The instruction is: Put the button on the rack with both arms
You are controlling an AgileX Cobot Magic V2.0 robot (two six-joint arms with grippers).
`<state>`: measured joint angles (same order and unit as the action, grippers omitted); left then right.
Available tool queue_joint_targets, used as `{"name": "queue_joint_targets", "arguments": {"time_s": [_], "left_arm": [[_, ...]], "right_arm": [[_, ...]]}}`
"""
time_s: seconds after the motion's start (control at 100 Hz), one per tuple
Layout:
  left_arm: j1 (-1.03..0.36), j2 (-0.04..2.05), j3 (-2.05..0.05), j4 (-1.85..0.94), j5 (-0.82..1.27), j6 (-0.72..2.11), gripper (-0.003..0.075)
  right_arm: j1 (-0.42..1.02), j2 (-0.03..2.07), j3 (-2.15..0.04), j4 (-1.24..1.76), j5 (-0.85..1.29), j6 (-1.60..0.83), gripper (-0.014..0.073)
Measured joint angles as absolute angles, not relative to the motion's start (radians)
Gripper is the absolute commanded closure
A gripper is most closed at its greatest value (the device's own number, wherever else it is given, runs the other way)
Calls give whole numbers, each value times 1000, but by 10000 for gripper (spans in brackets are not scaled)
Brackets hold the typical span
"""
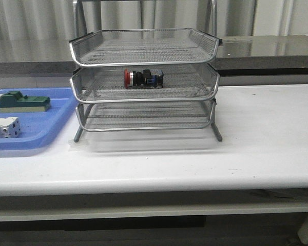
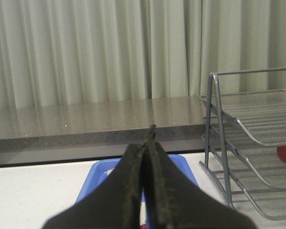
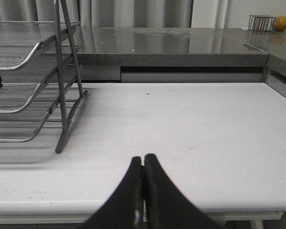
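Observation:
The button, red head pointing left with a black and blue body, lies on its side in the middle tray of the silver wire rack. Its red head shows at the edge of the left wrist view, inside the rack. My left gripper is shut with nothing in it, pulled back from the rack, short of the blue tray. My right gripper is shut and empty too, over bare table to the right of the rack. Neither arm shows in the front view.
A flat blue tray left of the rack holds a green block and a white block. A grey counter runs behind the white table. An orange sits far off on that counter.

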<state>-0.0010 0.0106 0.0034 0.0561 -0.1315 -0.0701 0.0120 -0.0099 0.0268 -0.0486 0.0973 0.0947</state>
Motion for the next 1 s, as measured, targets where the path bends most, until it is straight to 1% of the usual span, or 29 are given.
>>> {"name": "queue_joint_targets", "arguments": {"time_s": [0.19,0.43,1.0], "left_arm": [[-1,-4,3,57,-110,-70,741],[-1,-4,3,57,-24,-106,741],[-1,-4,3,57,-18,-113,741]], "right_arm": [[12,-10,27,-49,96,95,659],[12,-10,27,-49,96,95,659],[12,-10,27,-49,96,95,659]]}}
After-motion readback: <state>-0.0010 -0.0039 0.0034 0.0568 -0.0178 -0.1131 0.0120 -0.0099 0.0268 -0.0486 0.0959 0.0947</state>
